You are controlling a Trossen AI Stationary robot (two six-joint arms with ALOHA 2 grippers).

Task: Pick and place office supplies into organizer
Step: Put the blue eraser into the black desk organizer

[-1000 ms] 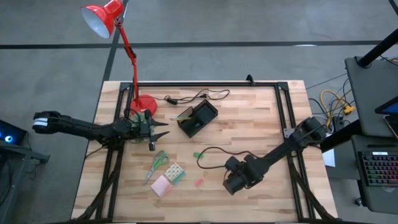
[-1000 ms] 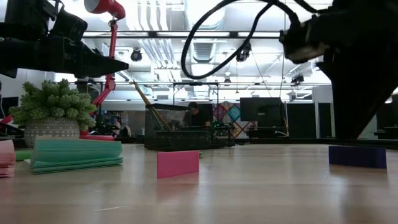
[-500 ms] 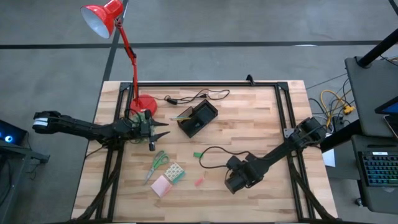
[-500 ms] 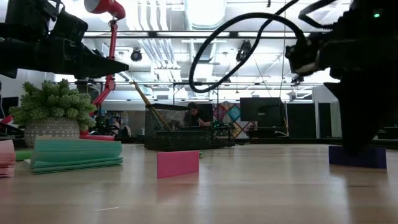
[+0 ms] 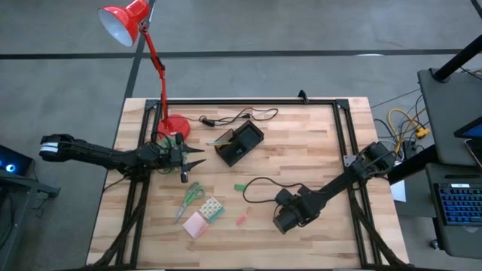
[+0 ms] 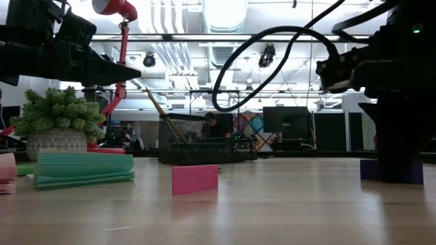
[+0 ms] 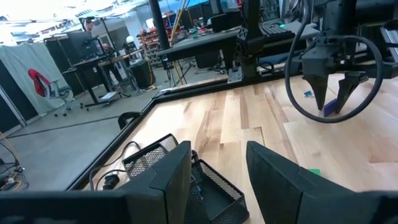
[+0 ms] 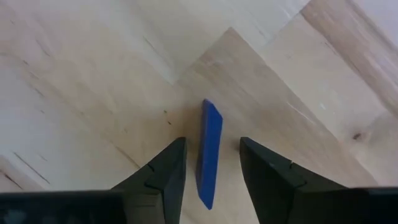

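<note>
A small blue piece [image 8: 209, 149] stands on its long edge on the wooden table; in the low view it looks purple [image 6: 370, 170]. My right gripper [image 8: 211, 149] points down over it, open, one finger on each side with a gap to both. The black mesh organizer [image 5: 239, 143] sits at the table's far middle. Green-handled scissors [image 5: 192, 197], a green-white block [image 5: 212, 207] and a pink pad [image 5: 196, 224] lie near the left front. My left gripper [image 5: 192, 162] hovers level and open by the lamp base, with nothing between its fingers.
A red desk lamp [image 5: 173, 124] stands at the far left, with a black cable [image 5: 233, 117] behind the organizer. A tiny green piece [image 5: 239, 187] and a red piece [image 5: 242, 220] lie between the block and my right gripper [image 5: 282, 222]. The right arm's cable loop [image 5: 260, 184] hangs over the table.
My right gripper has gone down onto the spot of the purple piece; in the low view its fingers now stand in front of the piece near the table top. The cable loop has sunk with it. The piece itself has stayed where it was.
</note>
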